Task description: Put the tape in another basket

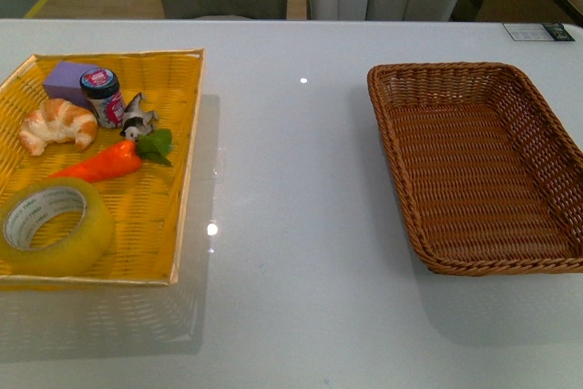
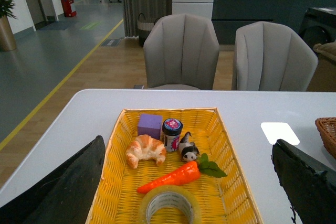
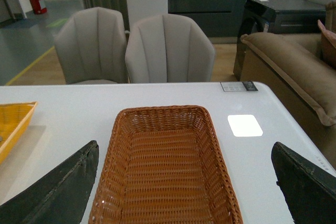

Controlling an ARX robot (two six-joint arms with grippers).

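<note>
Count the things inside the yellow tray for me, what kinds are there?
Tape: 1
Croissant: 1
Carrot: 1
Jar: 1
Purple block: 1
Toy animal: 1
Total in the yellow tray: 6

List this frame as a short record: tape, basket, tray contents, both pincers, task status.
tape: lying flat in the near left corner of the yellow tray
basket: brown wicker, empty, right of the tray, apart from it
other tray items: croissant, purple block, jar, carrot, toy animal
left pincer: open, empty, facing the tray
right pincer: open, empty, facing the basket
status: tape not yet moved
</note>
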